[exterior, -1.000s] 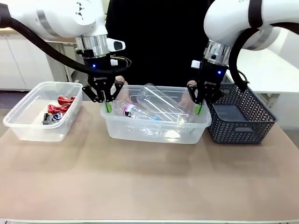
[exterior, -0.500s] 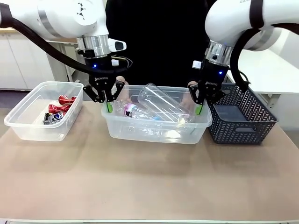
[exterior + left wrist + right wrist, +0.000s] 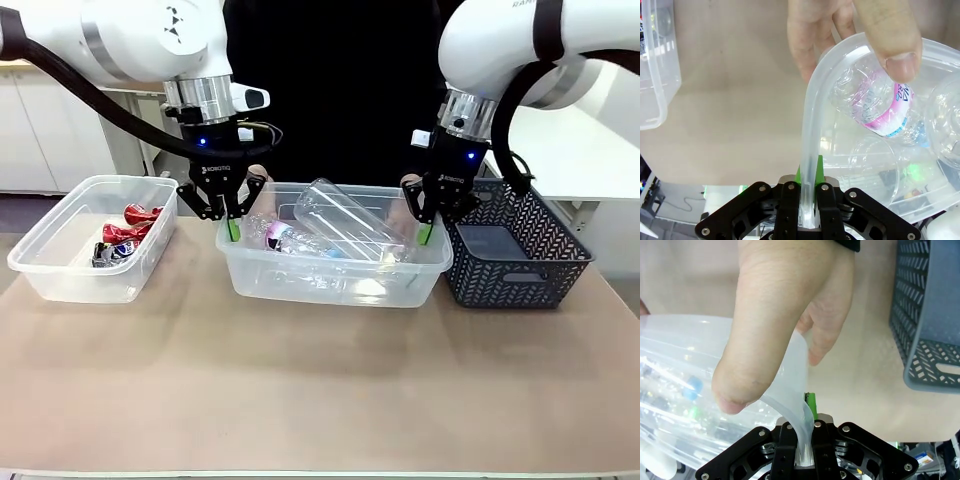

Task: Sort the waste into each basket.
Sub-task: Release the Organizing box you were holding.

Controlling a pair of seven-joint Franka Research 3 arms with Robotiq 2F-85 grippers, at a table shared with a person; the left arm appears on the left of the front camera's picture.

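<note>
Nothing moved since your last look: both grippers, left (image 3: 808, 172) and right (image 3: 807, 407), kept fingers clamped on the middle tub's (image 3: 330, 283) rim.

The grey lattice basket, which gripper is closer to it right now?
Right. The right gripper clamps the middle tub's rim on the end beside the grey basket; the left gripper clamps the tub's opposite end.

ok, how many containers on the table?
3: left clear tub with cans, middle clear tub of bottles, dark lattice basket on the right. None look hidden.
</note>
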